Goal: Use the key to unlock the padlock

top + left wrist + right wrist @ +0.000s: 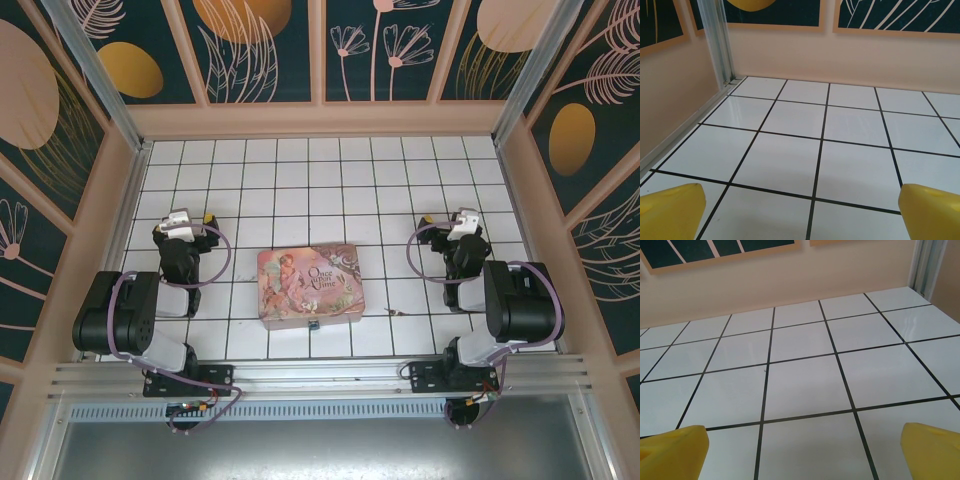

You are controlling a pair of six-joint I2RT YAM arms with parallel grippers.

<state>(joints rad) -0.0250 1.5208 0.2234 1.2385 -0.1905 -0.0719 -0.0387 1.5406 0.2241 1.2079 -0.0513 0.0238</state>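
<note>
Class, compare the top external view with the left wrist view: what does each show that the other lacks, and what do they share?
Top external: the pink tin mid-table, a small blue padlock at its near edge, the left arm and right arm folded either side. Left wrist: a close look at the left gripper with its yellow fingertips set wide apart over bare tiles. Shared: the white tiled table with black grid lines, the aluminium corner post, the patterned back wall.

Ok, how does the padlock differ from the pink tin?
The pink tin is far larger than the padlock. The tin is pink and illustrated; the padlock looks blue. The tin lies flat mid-table; the padlock sits at its near edge. Only the tin rests on the white tiled table.
</note>
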